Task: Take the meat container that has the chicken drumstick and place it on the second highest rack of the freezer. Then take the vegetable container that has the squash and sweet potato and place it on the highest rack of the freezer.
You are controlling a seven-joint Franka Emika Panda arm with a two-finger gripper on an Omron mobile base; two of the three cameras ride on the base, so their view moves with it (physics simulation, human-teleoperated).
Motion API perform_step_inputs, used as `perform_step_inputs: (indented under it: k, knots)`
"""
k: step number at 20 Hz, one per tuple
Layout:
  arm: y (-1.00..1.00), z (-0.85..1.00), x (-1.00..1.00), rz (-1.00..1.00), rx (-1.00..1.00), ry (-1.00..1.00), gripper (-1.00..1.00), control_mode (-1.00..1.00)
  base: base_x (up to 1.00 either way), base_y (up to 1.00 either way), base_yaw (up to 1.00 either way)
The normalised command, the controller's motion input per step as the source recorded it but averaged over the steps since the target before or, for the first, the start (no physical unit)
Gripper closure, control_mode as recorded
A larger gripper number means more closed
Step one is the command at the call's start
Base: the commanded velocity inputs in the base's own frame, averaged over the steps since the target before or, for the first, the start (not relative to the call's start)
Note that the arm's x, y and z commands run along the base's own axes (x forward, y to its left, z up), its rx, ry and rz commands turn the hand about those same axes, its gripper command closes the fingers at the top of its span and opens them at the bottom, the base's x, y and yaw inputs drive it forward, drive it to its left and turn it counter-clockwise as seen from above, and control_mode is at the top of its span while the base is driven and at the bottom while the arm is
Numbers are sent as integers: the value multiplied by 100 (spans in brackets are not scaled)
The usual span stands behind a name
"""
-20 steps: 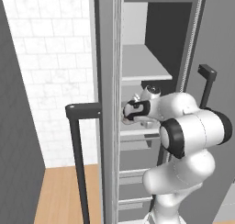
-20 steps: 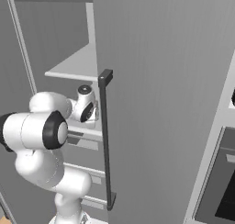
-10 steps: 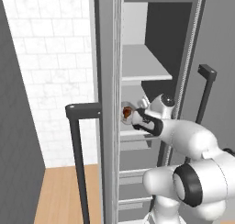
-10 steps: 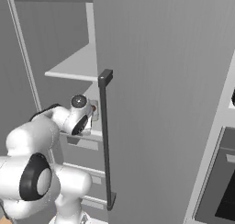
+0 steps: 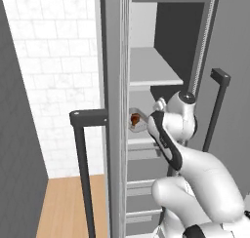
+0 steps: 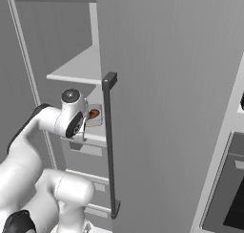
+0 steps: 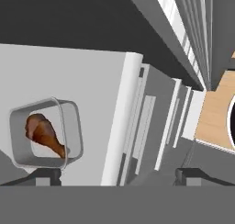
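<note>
The gripper [image 7: 117, 175] has backed away, seemingly leaving the meat container [image 7: 46, 132] on the second highest rack [image 7: 98, 99].

Second highest rack [image 7: 87, 94], flat white shelf: clear meat container [image 7: 46, 133] sits on it, chicken drumstick [image 7: 45, 134] inside. Highest rack [image 5: 151, 69] above.

The meat container [image 7: 46, 133] looks like clear, thin plastic with a smooth, faintly glossy rim. Inside it the chicken drumstick [image 7: 45, 132] has a reddish-brown, slightly shiny skin. The second highest rack [image 7: 87, 103] under it is a smooth, matt white panel, plastic by the look of it, with a rounded front edge. The highest rack [image 5: 151, 69] has the same flat, pale finish. The freezer [image 6: 162, 98] door is matt grey, possibly brushed metal, and its long bar handle [image 6: 109, 146] is dark and dull. The floor [image 5: 68, 208] is light wood with a faint grain, and the wall [image 5: 58, 61] is white tile, slightly mottled.
</note>
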Motion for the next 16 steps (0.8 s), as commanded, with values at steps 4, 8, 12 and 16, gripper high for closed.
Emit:
perform_step_inputs:
  k: [4, 8, 12, 16]
  knots:
    - [-20, 50, -87, -1, 0, 17, -100, -100, 0, 0, 0]
    - [0, 46, -78, 0, 0, 25, -100, -100, 0, 0, 0]
    - [1, 48, -79, 0, 0, 23, -100, -100, 0, 0, 0]
    - [1, 48, -67, 0, 0, 10, -100, -100, 0, 0, 0]
